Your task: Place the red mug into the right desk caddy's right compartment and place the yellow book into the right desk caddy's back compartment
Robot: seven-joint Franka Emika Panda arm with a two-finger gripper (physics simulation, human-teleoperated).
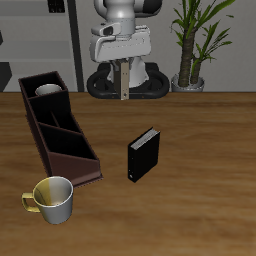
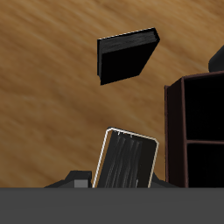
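Nearest the front edge of the bench stands a yellow-and-white mug, no part of this task. Just behind it begins the right desk caddy — a long dark box running back along the bench in three divided sections. The black book stands upright on open bench beside the caddy, apart from it. In the caddy's farthest section a pale, rounded rim shows; this is probably the red mug, but its colour cannot be made out. Farthest back and raised above the bench, the gripper has its jaws clamped on the yellow book, which hangs below them as a thin grey-beige slab; the wrist view shows the same book close under the camera.

Step in hand, as judged: carrying the book to the caddy. The next move calls for travel forward and across to the middle section — then a lowering between its two dividers, the book kept edge-down.
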